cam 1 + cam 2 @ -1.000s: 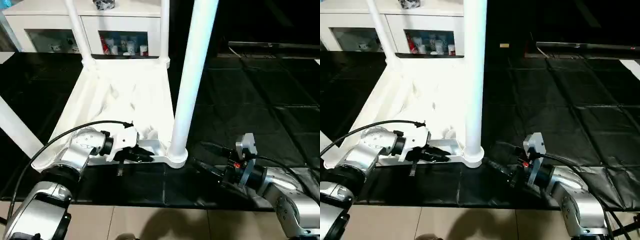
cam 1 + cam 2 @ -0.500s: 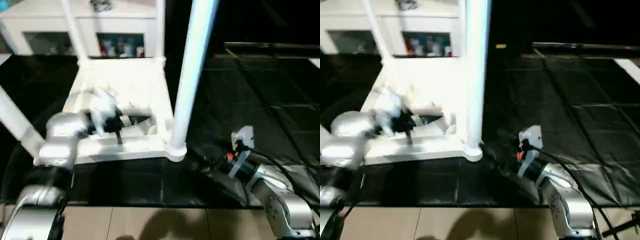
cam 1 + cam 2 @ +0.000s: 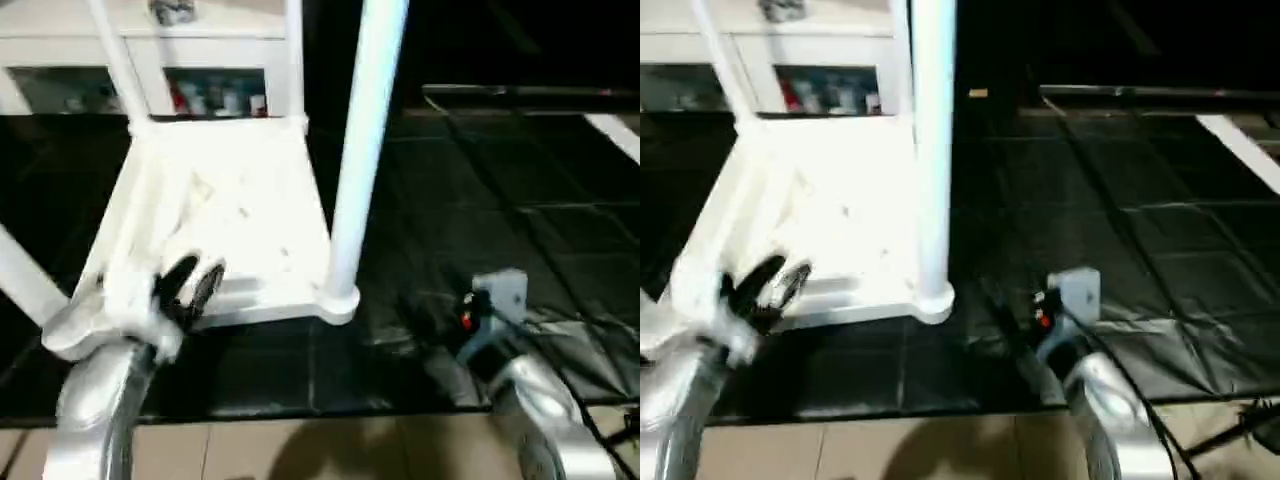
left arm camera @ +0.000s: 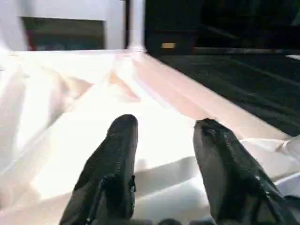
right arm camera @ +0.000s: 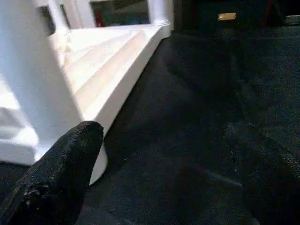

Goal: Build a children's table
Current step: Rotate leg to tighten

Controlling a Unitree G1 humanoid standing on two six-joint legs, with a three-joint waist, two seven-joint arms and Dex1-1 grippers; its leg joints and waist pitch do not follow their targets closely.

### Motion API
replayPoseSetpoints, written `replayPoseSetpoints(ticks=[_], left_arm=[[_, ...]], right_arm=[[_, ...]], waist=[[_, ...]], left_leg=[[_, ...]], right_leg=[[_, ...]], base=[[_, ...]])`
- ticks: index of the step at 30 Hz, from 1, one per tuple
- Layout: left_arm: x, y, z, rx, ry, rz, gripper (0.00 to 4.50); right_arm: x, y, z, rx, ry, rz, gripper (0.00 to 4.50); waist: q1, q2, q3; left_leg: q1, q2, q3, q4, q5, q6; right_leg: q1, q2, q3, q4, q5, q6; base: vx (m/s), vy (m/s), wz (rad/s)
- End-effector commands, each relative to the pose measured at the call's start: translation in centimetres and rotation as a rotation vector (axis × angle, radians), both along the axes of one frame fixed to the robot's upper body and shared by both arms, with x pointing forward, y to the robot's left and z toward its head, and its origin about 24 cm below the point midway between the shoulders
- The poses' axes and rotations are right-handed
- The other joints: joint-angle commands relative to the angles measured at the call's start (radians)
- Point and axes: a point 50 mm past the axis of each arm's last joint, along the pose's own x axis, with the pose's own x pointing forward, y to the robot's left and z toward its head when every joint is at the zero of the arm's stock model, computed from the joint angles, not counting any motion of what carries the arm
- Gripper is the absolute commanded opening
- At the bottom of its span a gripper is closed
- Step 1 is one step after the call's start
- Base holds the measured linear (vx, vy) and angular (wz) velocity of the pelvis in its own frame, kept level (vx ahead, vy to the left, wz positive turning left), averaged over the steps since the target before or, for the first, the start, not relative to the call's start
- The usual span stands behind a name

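Black matting is covering the floor where the children's table (image 3: 215, 205) is lying upside down, 4 legs rising. Its long axis is running 12 to 6. The left gripper (image 3: 188, 283) is hovering over the near rim at 7 o'clock, jaws parted and holding nothing. The right gripper (image 5: 164, 154), jaws wide and empty, is sitting near the nearest leg (image 3: 358, 150), which stands toward 10 o'clock from it; this arm looks closer to it.

Head stereo pair looking down, wrist cameras close along table (image 3: 230, 200)
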Motion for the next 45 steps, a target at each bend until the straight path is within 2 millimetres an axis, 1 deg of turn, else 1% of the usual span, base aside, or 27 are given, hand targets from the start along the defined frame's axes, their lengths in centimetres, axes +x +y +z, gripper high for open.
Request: replayPoseSetpoints(ticks=[1,3,4,6,8,9,10,12,13,14,15,16,18,21,22,26,27,28,29,33,37,38,39,40,42,44,45], left_arm=[[-1.0,-0.5,-0.1,0.009,0.017,0.032,2.09],[-2.0,-0.9,-0.9,-0.025,0.059,0.05,2.09],[-2.2,-1.0,-1.1,-0.036,0.07,0.052,2.09],[-2.4,-1.1,-1.2,-0.022,0.085,0.039,2.09],[-2.4,-1.1,-1.2,-0.008,0.087,0.036,2.09],[-2.2,-1.1,-1.1,0.001,0.084,0.03,2.09],[-2.0,-1.0,-1.0,0.0,0.088,0.02,2.09],[-2.0,-1.0,-1.1,-0.002,0.097,0.021,2.09],[-2.2,-0.9,-1.2,0.002,0.112,0.035,2.09],[-2.2,-0.9,-1.2,0.003,0.112,0.036,2.09],[-2.3,-0.7,-1.5,-0.004,0.115,0.056,2.09],[-2.4,-0.6,-1.5,0.001,0.112,0.057,2.09],[-2.5,-0.6,-1.6,0.009,0.112,0.053,2.09],[-2.6,-0.6,-1.8,0.014,0.117,0.045,2.09],[-2.6,-0.6,-1.9,0.015,0.118,0.042,2.09],[-2.7,-0.5,-2.2,0.016,0.123,0.044,2.09],[-2.7,-0.5,-2.2,0.016,0.123,0.044,2.09],[-2.6,-0.4,-2.4,0.013,0.124,0.046,2.09],[-2.5,-0.4,-2.5,0.011,0.124,0.045,2.09],[-2.1,0.8,-4.7,-0.007,0.14,0.058,2.09],[-2.2,2.0,-5.9,0.005,0.166,0.052,2.09],[-2.2,2.0,-5.9,0.005,0.166,0.052,2.09],[-2.3,2.3,-6.1,0.007,0.169,0.052,2.09],[-2.5,2.5,-5.2,0.002,0.145,0.043,2.09],[-2.5,2.3,-4.5,-0.001,0.12,0.035,2.09],[-2.5,1.9,-4.0,-0.001,0.1,0.026,2.09],[-2.5,1.7,-3.7,-0.001,0.087,0.019,2.09]], right_arm=[[-0.4,-0.2,-0.2,-0.022,0.018,-0.034,4.5],[-0.7,-0.1,-0.4,-0.007,0.034,-0.055,4.5],[-0.8,-0.1,-0.5,0.001,0.037,-0.059,4.5],[-0.9,-0.2,-0.8,0.013,0.044,-0.03,4.5],[-0.9,-0.2,-0.9,0.02,0.041,-0.022,4.5],[-1.0,-0.4,-1.2,0.019,0.046,-0.018,4.5],[-0.9,-0.6,-1.6,0.027,0.086,-0.024,4.5],[-1.0,-0.6,-1.8,0.046,0.109,-0.018,4.5],[-1.1,-0.6,-1.8,0.076,0.125,-0.021,4.5],[-1.1,-0.6,-1.7,0.077,0.124,-0.022,4.5],[-1.1,-0.5,-1.5,0.078,0.119,-0.004,4.5],[-1.0,-0.4,-1.4,0.033,0.096,0.009,4.5],[-0.9,-0.4,-1.3,-0.033,0.065,0.018,4.5],[-0.9,-0.4,-1.4,-0.027,0.057,0.045,4.5],[-0.9,-0.4,-1.4,-0.002,0.055,0.05,4.5],[-0.8,-0.3,-1.2,0.025,0.054,0.048,4.5],[-0.8,-0.3,-1.2,0.025,0.054,0.048,4.5],[-0.8,-0.2,-1.1,0.027,0.05,0.056,4.5],[-0.7,-0.2,-1.1,0.033,0.044,0.054,4.5],[-0.4,0.1,-0.7,0.05,-0.012,0.104,4.5],[-0.2,0.4,-0.4,0.065,-0.023,0.182,4.5],[-0.2,0.4,-0.4,0.065,-0.023,0.182,4.5],[-0.1,0.5,-0.3,0.059,-0.029,0.194,4.5],[0.0,0.6,-0.1,0.084,-0.043,0.224,4.5],[0.1,0.6,0.1,0.111,-0.048,0.244,4.5],[0.2,0.7,0.2,0.128,-0.06,0.262,4.5],[0.2,0.8,0.3,0.146,-0.066,0.273,4.5]], waist=[[-0.003,0.009,-0.039],[-0.009,0.009,-0.032],[-0.01,0.009,-0.032],[-0.011,0.011,-0.033],[-0.013,0.009,-0.03],[-0.014,0.012,-0.029],[-0.013,0.02,-0.029],[-0.015,0.014,-0.032],[-0.015,0.008,-0.032],[-0.014,0.01,-0.032],[-0.014,0.007,-0.033],[-0.013,0.009,-0.034],[-0.013,0.003,-0.037],[-0.012,0.006,-0.038],[-0.01,0.002,-0.039],[-0.007,0.008,-0.041],[-0.006,0.007,-0.042],[-0.005,0.015,-0.041],[-0.008,0.012,-0.041],[-0.006,0.011,-0.041],[-0.004,0.01,-0.042],[-0.004,0.006,-0.041],[-0.004,0.007,-0.041],[-0.004,0.005,-0.041],[-0.009,0.01,-0.04],[-0.01,0.008,-0.04],[-0.01,0.008,-0.04]], left_leg=[[0.002,0.043,-0.022,-0.082,-0.348,0.022],[0.003,0.042,-0.023,-0.085,-0.392,0.018],[0.014,0.037,-0.024,-0.079,-0.413,0.014],[0.01,0.038,-0.029,-0.083,-0.414,0.014],[0.01,0.04,-0.031,-0.086,-0.43,0.015],[0.009,0.04,-0.033,-0.086,-0.44,0.013],[0.01,0.039,-0.034,-0.086,-0.439,0.01],[0.01,0.039,-0.033,-0.085,-0.436,0.013],[0.008,0.04,-0.033,-0.086,-0.427,0.014],[0.006,0.041,-0.034,-0.087,-0.422,0.015],[0.005,0.041,-0.033,-0.087,-0.415,0.015],[0.006,0.042,-0.033,-0.086,-0.405,0.016],[0.0,0.043,-0.03,-0.086,-0.374,0.014],[0.002,0.043,-0.029,-0.085,-0.362,0.02],[0.002,0.044,-0.028,-0.085,-0.35,0.025],[0.0,0.047,-0.027,-0.087,-0.324,0.027],[-0.001,0.047,-0.026,-0.087,-0.319,0.03],[0.0,0.046,-0.027,-0.087,-0.319,0.029],[0.0,0.046,-0.026,-0.087,-0.325,0.027],[0.003,0.04,-0.027,-0.085,-0.337,0.03],[0.005,0.043,-0.027,-0.086,-0.349,0.033],[0.005,0.041,-0.027,-0.086,-0.353,0.035],[0.004,0.042,-0.028,-0.086,-0.354,0.033],[0.004,0.042,-0.027,-0.085,-0.358,0.031],[0.001,0.045,-0.031,-0.088,-0.377,0.027],[0.008,0.046,-0.031,-0.087,-0.396,0.024],[0.007,0.046,-0.031,-0.087,-0.397,0.025]], right_leg=[[0.038,-0.063,0.06,-0.11,-0.511,0.02],[0.038,-0.064,0.054,-0.119,-0.564,0.033],[0.034,-0.065,0.05,-0.133,-0.607,0.053],[0.039,-0.063,0.051,-0.132,-0.589,0.059],[0.039,-0.062,0.051,-0.132,-0.579,0.06],[0.041,-0.063,0.049,-0.133,-0.587,0.062],[0.04,-0.065,0.051,-0.133,-0.582,0.057],[0.042,-0.064,0.053,-0.13,-0.566,0.05],[0.043,-0.064,0.054,-0.128,-0.552,0.045],[0.045,-0.065,0.055,-0.124,-0.546,0.041],[0.045,-0.066,0.056,-0.124,-0.542,0.039],[0.045,-0.067,0.057,-0.122,-0.537,0.035],[0.048,-0.068,0.061,-0.118,-0.505,0.031],[0.046,-0.068,0.063,-0.113,-0.492,0.02],[0.047,-0.068,0.065,-0.11,-0.477,0.014],[0.05,-0.065,0.069,-0.102,-0.417,-0.008],[0.051,-0.066,0.07,-0.1,-0.407,-0.011],[0.051,-0.066,0.069,-0.099,-0.405,-0.013],[0.051,-0.065,0.069,-0.102,-0.411,-0.011],[0.05,-0.066,0.065,-0.112,-0.453,0.013],[0.049,-0.069,0.067,-0.108,-0.463,0.008],[0.049,-0.071,0.066,-0.11,-0.486,0.01],[0.051,-0.073,0.066,-0.11,-0.498,0.011],[0.05,-0.075,0.064,-0.113,-0.522,0.018],[0.051,-0.075,0.06,-0.115,-0.545,0.018],[0.045,-0.073,0.061,-0.116,-0.546,0.016],[0.045,-0.074,0.061,-0.116,-0.545,0.013]], base=[[0.0,0.0,0.0],[0.0,0.0,0.0],[0.0,0.0,0.0],[0.0,0.0,0.0],[0.0,0.0,0.0],[0.0,0.0,0.0],[0.0,0.0,0.0],[0.0,0.0,0.0],[0.0,0.0,0.0],[0.0,0.0,0.0],[0.0,0.0,0.0],[0.0,0.0,0.0],[0.0,0.0,0.0],[0.0,0.0,0.0],[0.0,0.0,0.0],[0.0,0.0,0.0],[0.0,0.0,0.0],[0.0,0.0,0.0],[0.0,0.0,0.0],[0.0,0.0,0.0],[0.0,0.0,0.0],[0.0,0.0,0.0],[0.0,0.0,0.0],[0.0,0.0,0.0],[0.0,0.0,0.0],[0.0,0.0,0.0],[0.0,0.0,0.0]])
